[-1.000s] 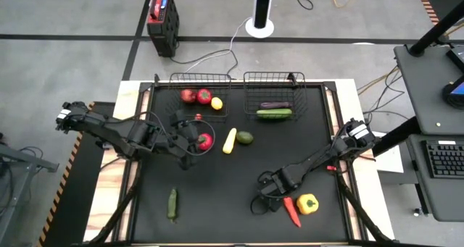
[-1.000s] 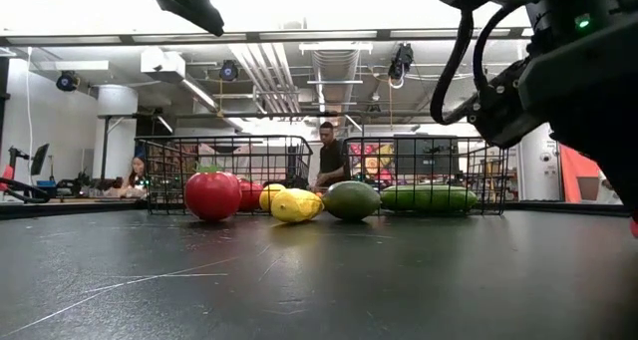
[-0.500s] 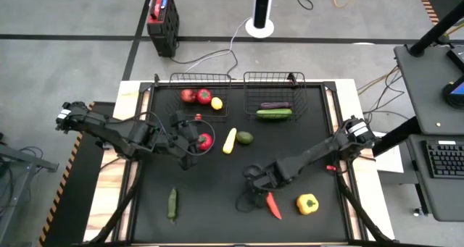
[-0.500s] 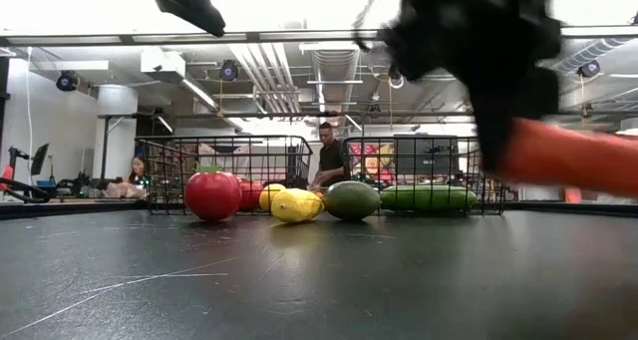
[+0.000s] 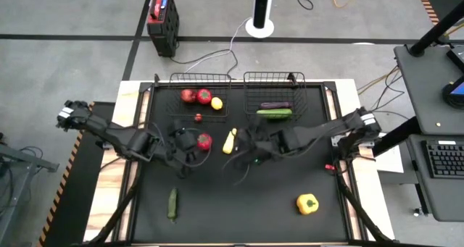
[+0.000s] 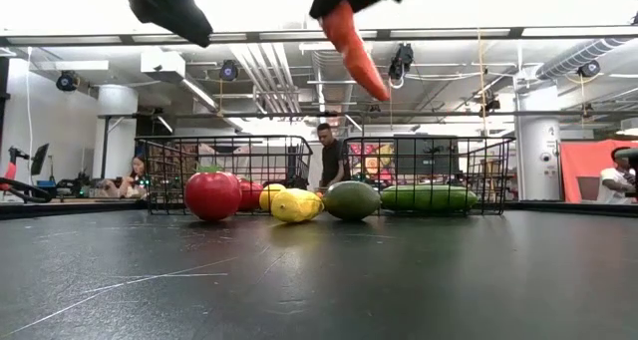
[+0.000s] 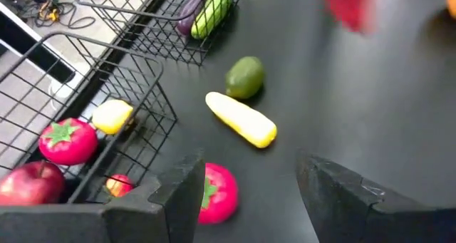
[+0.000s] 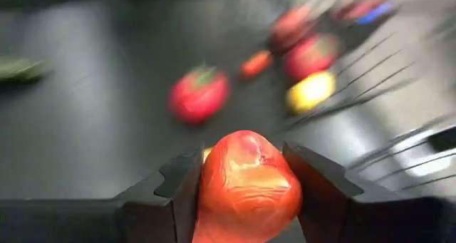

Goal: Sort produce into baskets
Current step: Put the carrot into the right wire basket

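Two black wire baskets sit at the bench's [image 5: 217, 203] twelve o'clock edge: the left basket [image 5: 174, 81] holds red fruits and a lemon [image 5: 216, 103], the right basket [image 5: 251, 80] a cucumber [image 5: 274, 114] and an eggplant [image 5: 275, 104]. Right end effector [image 8: 246, 179] pinches a red chili pepper aloft near bench centre, above the avocado [image 6: 351, 200]. Left end effector [image 7: 246, 193] hangs spread beside a red tomato [image 5: 204, 140]. Yellow squash [image 5: 229, 140] lies between tomato and avocado; a yellow pepper [image 5: 307, 203] lies at five o'clock, a green cucumber [image 5: 172, 203] at seven.

My right wrist view is smeared: the baskets [image 8: 370, 79] blur, and the red-orange piece [image 8: 246, 186] (clamped) runs off-frame.
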